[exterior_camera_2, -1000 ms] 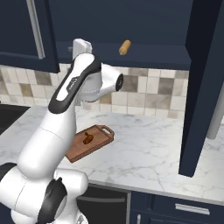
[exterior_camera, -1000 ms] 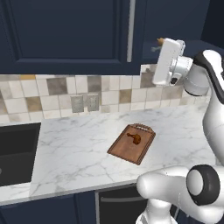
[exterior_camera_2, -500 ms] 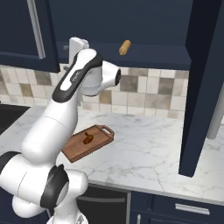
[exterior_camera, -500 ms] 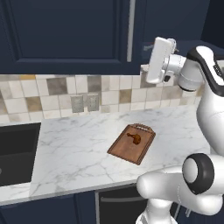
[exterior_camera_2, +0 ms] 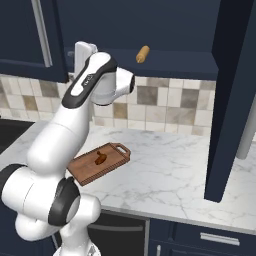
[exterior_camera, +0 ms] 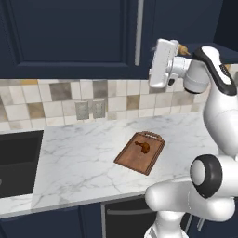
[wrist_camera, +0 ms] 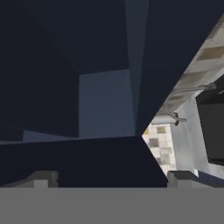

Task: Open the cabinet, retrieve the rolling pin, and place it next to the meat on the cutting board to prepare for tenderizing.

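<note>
The cabinet (exterior_camera_2: 150,20) hangs above the counter. Its right door (exterior_camera_2: 235,100) is swung open and its left door (exterior_camera: 69,32) is slightly ajar. The rolling pin (exterior_camera_2: 143,54) lies on the open cabinet's shelf, with its tan end showing; that end also peeks out behind my hand (exterior_camera: 182,48). My gripper (wrist_camera: 111,179) is open and empty, held up at the cabinet's lower edge, left of the pin and facing dark navy panels. The cutting board (exterior_camera: 141,152) lies on the marble counter below, with the meat (exterior_camera: 143,147) on it.
The left door's silver bar handle (exterior_camera: 138,32) is just left of my hand. A dark sink (exterior_camera: 16,160) is sunk into the counter at the left, with a faucet (wrist_camera: 175,117) by it. A tiled backsplash (exterior_camera: 93,100) runs behind the counter.
My hand has swung a little to the left along the cabinet's lower edge, away from the rolling pin. The jaws stay open. Board and meat have not moved.
</note>
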